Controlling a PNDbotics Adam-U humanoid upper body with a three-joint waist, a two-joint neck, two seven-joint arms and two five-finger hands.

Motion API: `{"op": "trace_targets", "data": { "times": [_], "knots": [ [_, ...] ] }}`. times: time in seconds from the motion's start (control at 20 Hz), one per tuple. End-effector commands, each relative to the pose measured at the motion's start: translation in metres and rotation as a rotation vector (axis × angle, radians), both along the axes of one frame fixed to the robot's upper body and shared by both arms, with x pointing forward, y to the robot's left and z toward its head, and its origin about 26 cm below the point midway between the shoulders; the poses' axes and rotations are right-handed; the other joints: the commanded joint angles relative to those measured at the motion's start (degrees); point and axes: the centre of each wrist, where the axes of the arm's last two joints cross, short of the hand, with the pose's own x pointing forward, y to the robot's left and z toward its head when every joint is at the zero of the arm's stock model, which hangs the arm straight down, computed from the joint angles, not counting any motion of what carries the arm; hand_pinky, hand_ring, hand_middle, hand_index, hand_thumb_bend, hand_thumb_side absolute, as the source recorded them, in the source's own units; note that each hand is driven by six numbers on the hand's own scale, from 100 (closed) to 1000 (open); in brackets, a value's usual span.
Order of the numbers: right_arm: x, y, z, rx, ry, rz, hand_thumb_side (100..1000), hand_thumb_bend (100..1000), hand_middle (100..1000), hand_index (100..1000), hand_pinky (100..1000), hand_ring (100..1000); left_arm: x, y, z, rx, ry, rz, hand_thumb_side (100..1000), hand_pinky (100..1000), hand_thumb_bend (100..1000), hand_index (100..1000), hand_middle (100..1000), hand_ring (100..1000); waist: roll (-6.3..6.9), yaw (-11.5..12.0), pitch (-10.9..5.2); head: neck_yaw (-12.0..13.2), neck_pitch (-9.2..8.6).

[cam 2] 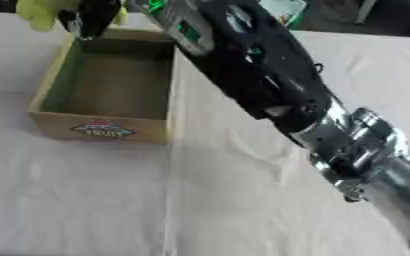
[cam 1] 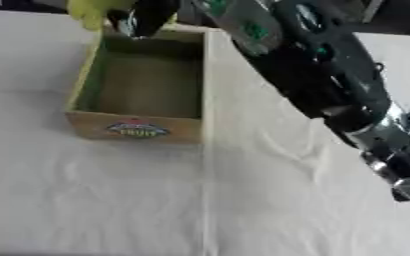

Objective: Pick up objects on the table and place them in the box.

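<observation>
1. Left eye view: right hand point(cam 1: 147, 17) is hanging over the far rim of the cardboard box point(cam 1: 90, 75), fingers curled round a yellow-green object point(cam 1: 90, 12) (identity unclear). Box interior is showing bare.
2. Risk: object is sitting over the rim, so releasing here could be dropping it outside.
3. Right eye view: forearm point(cam 2: 261, 80) is crossing just beside the box's right wall; sweeping back could be nudging it. Left hand isn't showing anywhere.

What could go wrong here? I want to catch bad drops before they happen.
1. The right hand holds the yellow object over the far rim of the box, not its middle; released now, it may catch the rim or fall behind.
2. The right arm hangs close by the box's right wall and could nudge it when pulling back.
</observation>
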Motion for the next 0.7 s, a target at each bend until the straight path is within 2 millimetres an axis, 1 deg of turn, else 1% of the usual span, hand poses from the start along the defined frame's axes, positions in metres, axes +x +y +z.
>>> {"op": "trace_targets", "data": {
  "times": [0.05,0.35,0.5,0.55,0.6,0.65,0.7],
  "knots": [
    [0.008,0.000,-0.001,-0.036,-0.007,-0.012,273,100,363,494,759,586,-0.001,-0.001,0.008,0.012,-0.028,-0.012,592,484,100,673,544,521,0.52,0.13,-0.73,-0.10,-0.62],
    [0.022,-0.007,-0.017,-0.090,0.048,-0.046,299,100,369,501,761,599,0.000,-0.002,0.008,0.011,-0.029,-0.011,591,484,100,672,544,521,0.46,0.11,-0.49,0.07,-0.73],
    [0.028,-0.010,-0.022,-0.109,0.069,-0.057,308,100,375,507,763,605,0.000,-0.002,0.008,0.011,-0.029,-0.011,591,484,100,672,544,521,0.45,0.08,-0.44,0.05,-0.73],
    [0.030,-0.011,-0.025,-0.112,0.076,-0.060,343,100,460,557,782,646,0.000,-0.002,0.008,0.010,-0.029,-0.012,590,484,100,672,544,521,0.45,0.09,-0.40,0.07,-0.72],
    [0.033,-0.013,-0.028,-0.116,0.078,-0.064,343,100,460,557,782,646,0.000,-0.002,0.008,0.010,-0.029,-0.012,590,484,100,672,544,521,0.45,0.10,-0.36,0.08,-0.72],
    [0.037,-0.014,-0.032,-0.119,0.085,-0.066,381,100,562,620,802,695,0.000,-0.002,0.008,0.009,-0.029,-0.011,591,484,100,672,544,521,0.46,0.10,-0.31,0.09,-0.69],
    [0.040,-0.016,-0.035,-0.122,0.093,-0.067,385,100,569,627,804,699,0.000,-0.002,0.008,0.009,-0.028,-0.011,591,484,100,672,544,521,0.46,0.10,-0.27,0.10,-0.67]
  ]
}}
